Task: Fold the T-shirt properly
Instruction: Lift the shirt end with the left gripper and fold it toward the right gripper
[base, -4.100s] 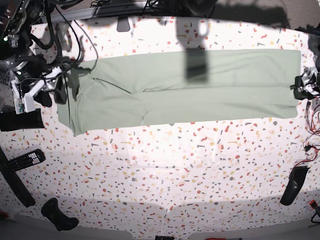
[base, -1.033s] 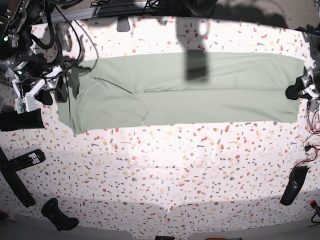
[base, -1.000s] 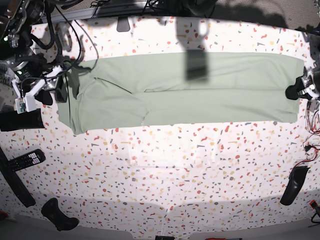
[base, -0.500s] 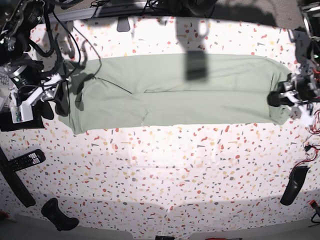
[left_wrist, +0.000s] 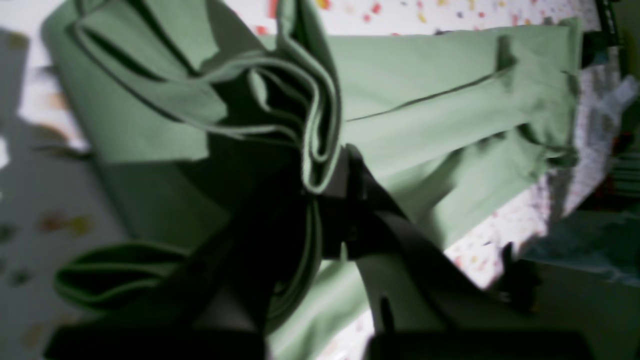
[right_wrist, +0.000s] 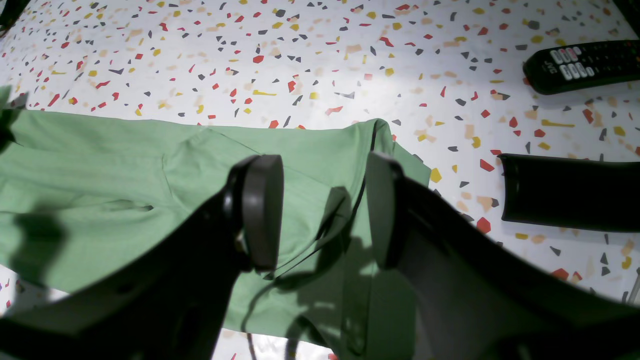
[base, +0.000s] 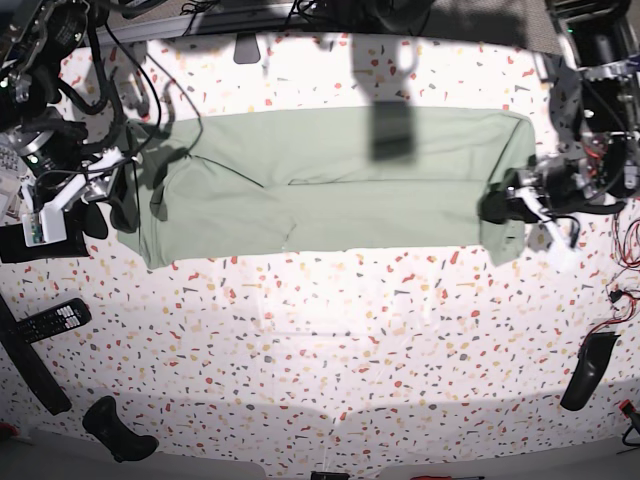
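The T-shirt (base: 330, 190) is pale sage green and lies as a long folded strip across the far half of the speckled table. My left gripper (base: 497, 206) is shut on the strip's right end, which is lifted and bunched. In the left wrist view the jaws (left_wrist: 322, 187) pinch several stacked fabric edges of the T-shirt (left_wrist: 425, 115). My right gripper (base: 118, 205) is open at the strip's left end. In the right wrist view it (right_wrist: 320, 215) hovers high above the T-shirt (right_wrist: 100, 165) near a corner, with nothing between its fingers.
A black remote (base: 50, 320) lies front left, also in the right wrist view (right_wrist: 580, 65). A black block (right_wrist: 565, 192) sits beside the shirt's left end. Other black items lie at the front left (base: 115, 430) and right edge (base: 585, 370). Cables hang at the table's sides.
My left gripper has carried the shirt's right end leftward, off the table's right edge, so the strip is shorter and bunched there. My right arm has shifted slightly over the left end.
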